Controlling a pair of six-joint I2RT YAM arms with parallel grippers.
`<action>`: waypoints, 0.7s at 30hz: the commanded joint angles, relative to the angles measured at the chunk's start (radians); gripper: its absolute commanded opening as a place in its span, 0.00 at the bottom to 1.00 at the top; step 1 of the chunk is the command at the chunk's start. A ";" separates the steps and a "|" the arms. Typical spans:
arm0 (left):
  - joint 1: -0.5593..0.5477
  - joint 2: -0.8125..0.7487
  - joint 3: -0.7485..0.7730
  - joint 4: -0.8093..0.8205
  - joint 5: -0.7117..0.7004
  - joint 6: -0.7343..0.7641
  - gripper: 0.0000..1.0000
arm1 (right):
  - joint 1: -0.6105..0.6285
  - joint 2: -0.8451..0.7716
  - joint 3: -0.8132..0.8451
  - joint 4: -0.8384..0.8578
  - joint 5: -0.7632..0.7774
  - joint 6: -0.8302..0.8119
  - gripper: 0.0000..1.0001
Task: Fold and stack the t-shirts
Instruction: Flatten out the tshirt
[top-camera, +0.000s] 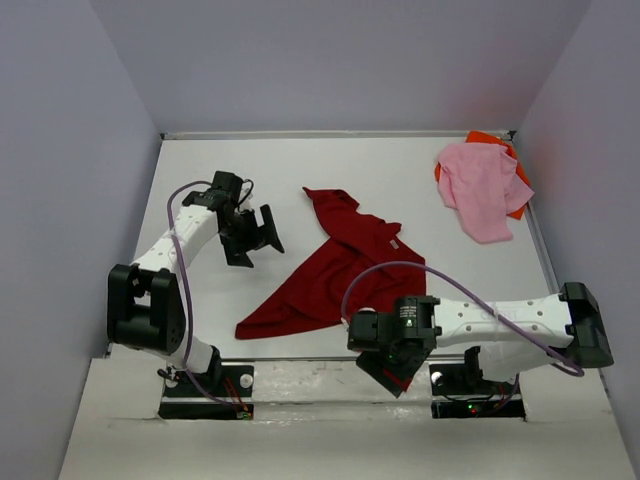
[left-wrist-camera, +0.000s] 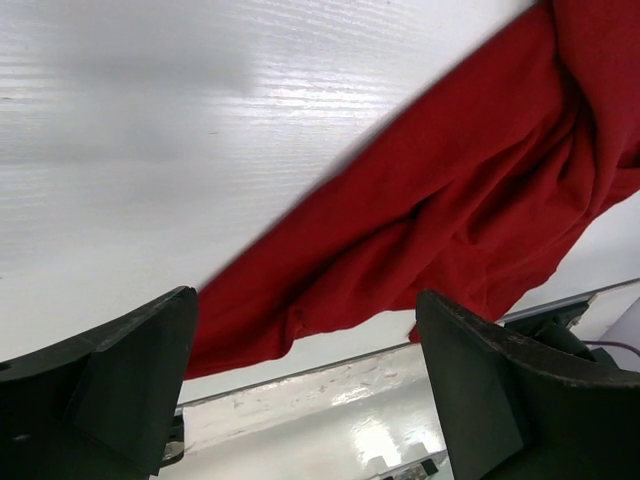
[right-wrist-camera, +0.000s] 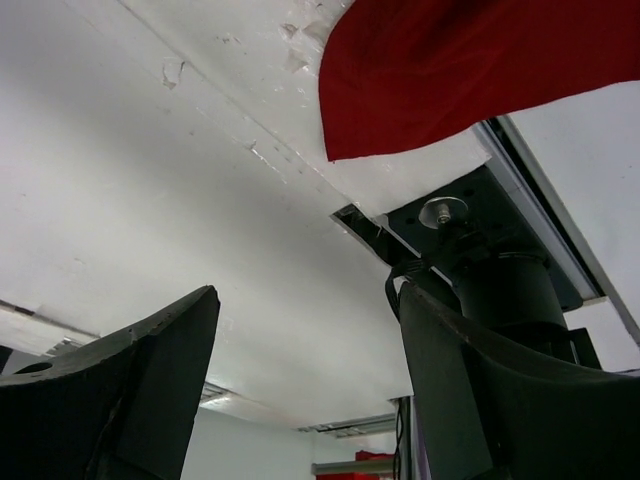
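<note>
Dark red t-shirt (top-camera: 330, 280) crumpled mid-table, pink t-shirt (top-camera: 480, 190) over orange t-shirt (top-camera: 482, 137) far right, left jaws apart, right jaws apart

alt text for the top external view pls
A dark red t-shirt lies crumpled across the middle of a white table, with the open left gripper to its left and the open right gripper at its near edge. A pink t-shirt lies on an orange t-shirt in the far right corner.

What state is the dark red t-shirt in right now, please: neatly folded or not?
Not folded: the dark red t-shirt lies loose and rumpled diagonally across the table, with uneven creases and no squared edges.
</note>
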 joint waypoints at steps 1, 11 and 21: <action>0.055 -0.051 -0.002 -0.002 0.072 0.033 0.99 | 0.001 0.036 -0.057 0.141 -0.026 0.029 0.79; 0.105 -0.109 -0.072 -0.008 0.105 0.050 0.99 | -0.088 0.134 -0.174 0.413 -0.134 -0.032 0.82; 0.105 -0.243 -0.183 0.035 0.120 -0.017 0.99 | -0.263 0.111 -0.202 0.465 -0.143 -0.071 0.81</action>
